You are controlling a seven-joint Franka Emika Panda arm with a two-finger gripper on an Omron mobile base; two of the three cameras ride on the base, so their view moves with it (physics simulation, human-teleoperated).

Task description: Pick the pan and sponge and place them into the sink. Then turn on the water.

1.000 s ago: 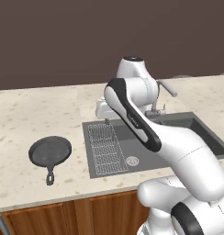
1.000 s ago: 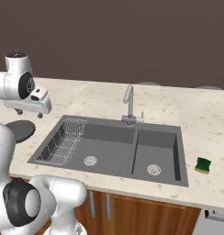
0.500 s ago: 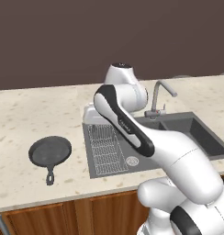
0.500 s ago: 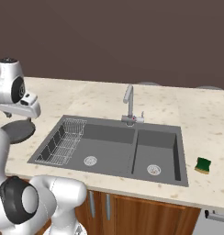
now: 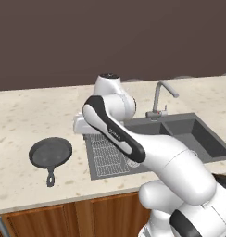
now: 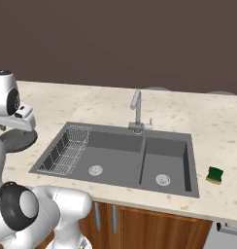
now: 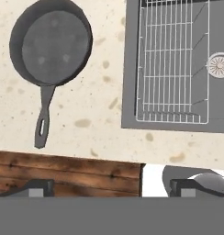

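One round cast-iron pan (image 7: 50,46) beside gridded sink (image 7: 130,69).

The arm reaches forward, its hand (image 7: 111,188) pointing straight down, fingers spread wide.

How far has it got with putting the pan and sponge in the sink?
Nothing is done yet. The pan lies on the counter left of the sink; the sponge lies to its right. The open gripper holds nothing. No water runs from the faucet.
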